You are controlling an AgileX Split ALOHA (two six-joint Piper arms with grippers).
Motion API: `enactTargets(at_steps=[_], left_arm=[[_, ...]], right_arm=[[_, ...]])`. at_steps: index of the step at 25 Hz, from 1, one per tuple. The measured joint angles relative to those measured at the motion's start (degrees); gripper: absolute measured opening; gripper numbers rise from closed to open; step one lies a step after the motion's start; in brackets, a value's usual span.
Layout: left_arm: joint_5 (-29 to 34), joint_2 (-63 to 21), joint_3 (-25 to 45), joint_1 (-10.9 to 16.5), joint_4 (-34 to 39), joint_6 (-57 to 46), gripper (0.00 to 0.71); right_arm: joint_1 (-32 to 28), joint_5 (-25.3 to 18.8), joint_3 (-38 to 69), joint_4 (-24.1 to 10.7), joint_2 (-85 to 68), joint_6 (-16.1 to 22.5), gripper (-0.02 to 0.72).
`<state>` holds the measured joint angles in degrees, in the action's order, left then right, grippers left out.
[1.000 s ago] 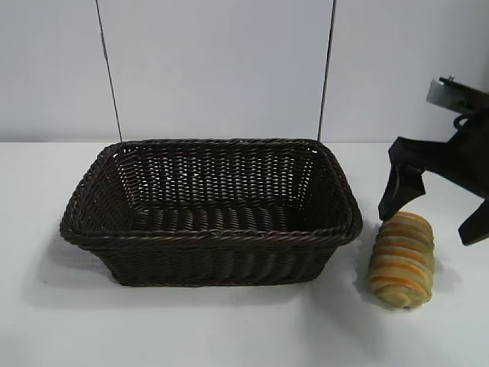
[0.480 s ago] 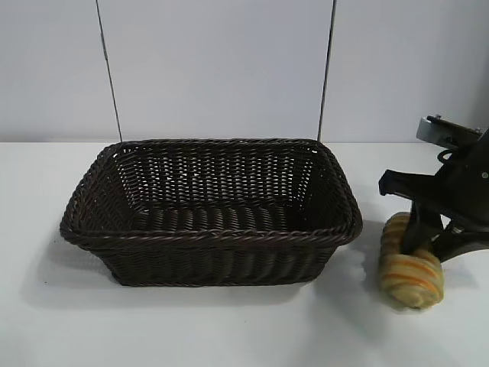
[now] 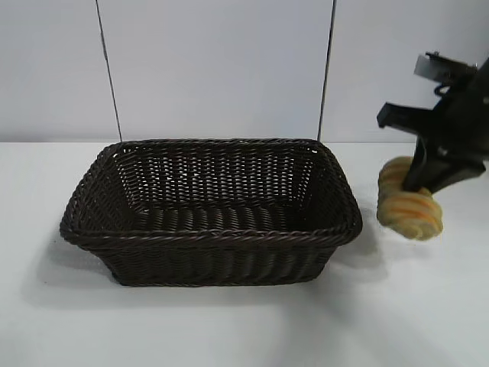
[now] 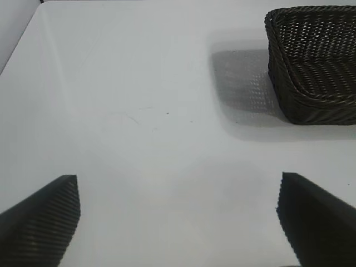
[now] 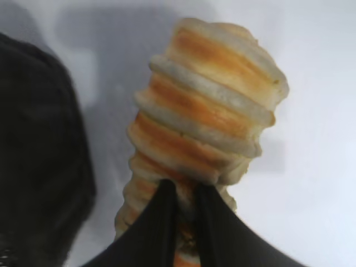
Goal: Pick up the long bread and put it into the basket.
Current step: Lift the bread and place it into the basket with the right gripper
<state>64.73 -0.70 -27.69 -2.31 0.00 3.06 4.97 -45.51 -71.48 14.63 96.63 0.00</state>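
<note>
Pinched narrow on the long bread (image 3: 409,208) by the right gripper (image 3: 422,186), near 3 o'clock in the exterior view, just beside the basket (image 3: 348,229) and off the white table (image 3: 229,329). Fingers (image 5: 167,219) squeezed almost together in the right wrist view, biting into a ridge near the middle of the loaf, so part of the loaf sticks out on each side of the grip. Probably gripped there because the ridged crosswise segments offer a soft fold to sink into; likely squashy, judging by how far the jaws have sunk into it. Held clear of the braided rim, at about rim height, apparently to allow carriage over the flared side toward 9 o'clock.

Parked off to the side, the left gripper (image 4: 178,222), spread wide above bare table, with only a corner of the basket toward 2 o'clock in its own view. No part in the lift.

Basket empty, sitting at centre, long side facing the camera, open mouth up. Judged stage: pick done, transfer not yet made. Next needs a sideways carry toward 9 o'clock, over the near rim, then a lowering and release inside. Risk: a hold on a soft loaf, so possible swinging or slipping out during the carry, or a clipped rim if carried too low.
</note>
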Motion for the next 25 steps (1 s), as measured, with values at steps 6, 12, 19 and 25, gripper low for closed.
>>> enactTargets(at_steps=[6, 12, 19, 25], left_arm=[[0.0, 0.0, 0.0, 0.0, 0.0, 0.0, 0.694], [0.0, 0.0, 0.0, 0.0, 0.0, 0.0, 0.694], [0.0, 0.0, 0.0, 0.0, 0.0, 0.0, 0.694], [0.0, 0.0, 0.0, 0.0, 0.0, 0.0, 0.694]], right_arm=[[9.3, -0.2, -6.3, -0.2, 1.8, 1.2, 0.074], [18.2, -1.7, -15.3, -1.8, 9.2, -3.5, 0.074], [24.4, -2.2, -20.5, -3.3, 15.5, -43.2, 0.072], [24.9, 0.2, -21.1, -2.0, 19.9, -51.6, 0.072]])
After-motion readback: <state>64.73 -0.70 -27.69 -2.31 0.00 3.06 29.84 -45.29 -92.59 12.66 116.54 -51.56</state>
